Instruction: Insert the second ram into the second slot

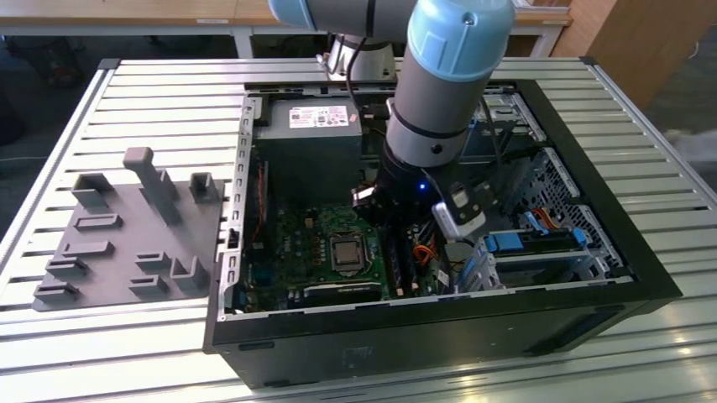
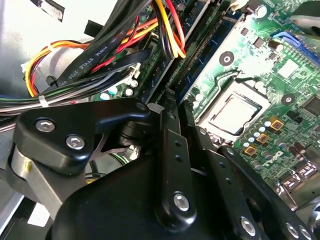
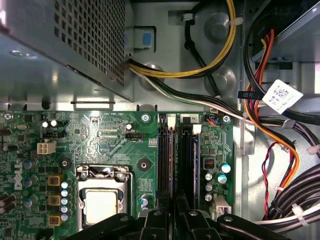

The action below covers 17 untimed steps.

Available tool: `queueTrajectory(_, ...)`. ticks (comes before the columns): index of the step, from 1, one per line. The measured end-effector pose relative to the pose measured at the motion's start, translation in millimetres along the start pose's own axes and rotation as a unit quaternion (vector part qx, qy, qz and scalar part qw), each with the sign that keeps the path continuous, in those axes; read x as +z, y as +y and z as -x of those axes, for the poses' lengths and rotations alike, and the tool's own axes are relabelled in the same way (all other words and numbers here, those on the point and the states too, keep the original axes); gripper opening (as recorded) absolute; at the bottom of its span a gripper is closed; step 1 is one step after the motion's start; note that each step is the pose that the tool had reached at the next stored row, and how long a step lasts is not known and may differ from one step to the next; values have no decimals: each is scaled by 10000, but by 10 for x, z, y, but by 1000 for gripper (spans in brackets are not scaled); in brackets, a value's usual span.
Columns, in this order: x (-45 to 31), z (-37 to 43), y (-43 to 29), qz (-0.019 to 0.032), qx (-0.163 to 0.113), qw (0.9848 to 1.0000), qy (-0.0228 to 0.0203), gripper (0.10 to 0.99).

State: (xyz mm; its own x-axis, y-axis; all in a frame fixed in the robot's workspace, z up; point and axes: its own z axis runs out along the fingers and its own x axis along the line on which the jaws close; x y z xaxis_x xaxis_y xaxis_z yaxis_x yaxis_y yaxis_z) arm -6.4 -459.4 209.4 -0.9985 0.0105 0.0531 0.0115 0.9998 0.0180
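Hovering my gripper (image 3: pixel 172 212) over the memory slots (image 3: pixel 175 155), fingers (image 3: pixel 159 220) nearly closed; I can't tell what they pinch. The second ram (image 3: pixel 170 165) seems seated at 12 o'clock from them. Misalignment could jam it.

Second ram (image 3: pixel 171 165) on edge in slot (image 3: pixel 186 165) row beside processor socket.

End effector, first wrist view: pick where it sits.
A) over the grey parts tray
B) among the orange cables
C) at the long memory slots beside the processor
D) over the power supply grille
C: the end effector is lined up with the dark memory slots, which run next to the processor on the green board.
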Motion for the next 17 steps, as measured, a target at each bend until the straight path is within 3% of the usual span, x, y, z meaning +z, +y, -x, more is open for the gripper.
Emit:
queueTrajectory(11, -166, -9, 3, 0, 0, 10000, 21, 204)
queueTrajectory(13, -167, -9, 3, -2, 1, 10000, 22, 192)
queueTrajectory(14, -167, -9, 3, -3, 1, 10000, 22, 118)
queueTrajectory(17, -164, -9, 3, -4, 1, 10000, 21, 118)
